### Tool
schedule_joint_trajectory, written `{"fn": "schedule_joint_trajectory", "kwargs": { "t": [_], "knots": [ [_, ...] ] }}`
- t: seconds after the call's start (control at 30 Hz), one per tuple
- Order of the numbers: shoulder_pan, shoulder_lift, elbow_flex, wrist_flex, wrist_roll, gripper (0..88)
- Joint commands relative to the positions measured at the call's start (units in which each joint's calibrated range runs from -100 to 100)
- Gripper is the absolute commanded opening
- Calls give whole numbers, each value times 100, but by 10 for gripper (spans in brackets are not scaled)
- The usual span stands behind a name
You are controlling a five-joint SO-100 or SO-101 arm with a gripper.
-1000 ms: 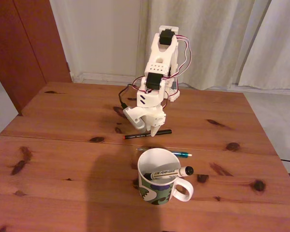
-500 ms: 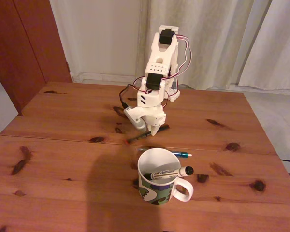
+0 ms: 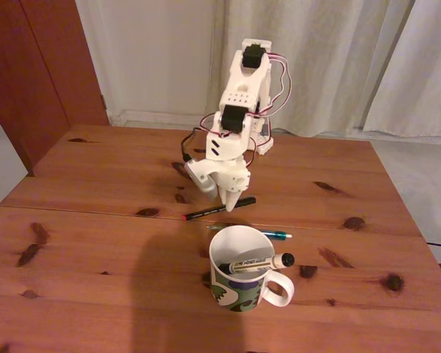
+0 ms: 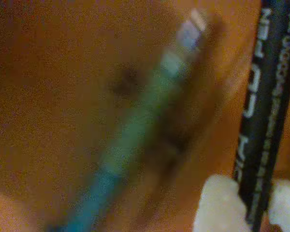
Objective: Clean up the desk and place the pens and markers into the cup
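Tool point(image 3: 230, 204) clamped on black pen point(image 3: 219, 209), fingers point(image 4: 217, 203) either side of barrel in wrist view. Pen axis runs left-right, red tip low left, near table point(image 3: 95, 243). Cup point(image 3: 242, 276) sits just nearer than tool, slightly right. I judge pen needs tipping upright before drop. Marker point(image 3: 261, 262) already in cup; teal pen point(image 3: 268, 234) lies between.

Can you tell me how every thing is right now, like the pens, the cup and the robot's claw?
claw: shut on the black pen, white fingertips on both sides of it.
black pen: gripped, tilted, red tip low near the desk.
white marker: in the cup, black cap poking over the rim.
teal pen: lying flat behind the cup.
cup: upright, handle to the right.
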Motion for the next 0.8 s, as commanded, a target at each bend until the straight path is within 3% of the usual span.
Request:
{"fn": "schedule_joint_trajectory", "kwargs": {
  "t": [0.0,0.77],
  "knots": [
    [-63,-308,-795,-6,-196,11],
    [-401,-242,-3022,-83,-2344,11]
  ]
}}
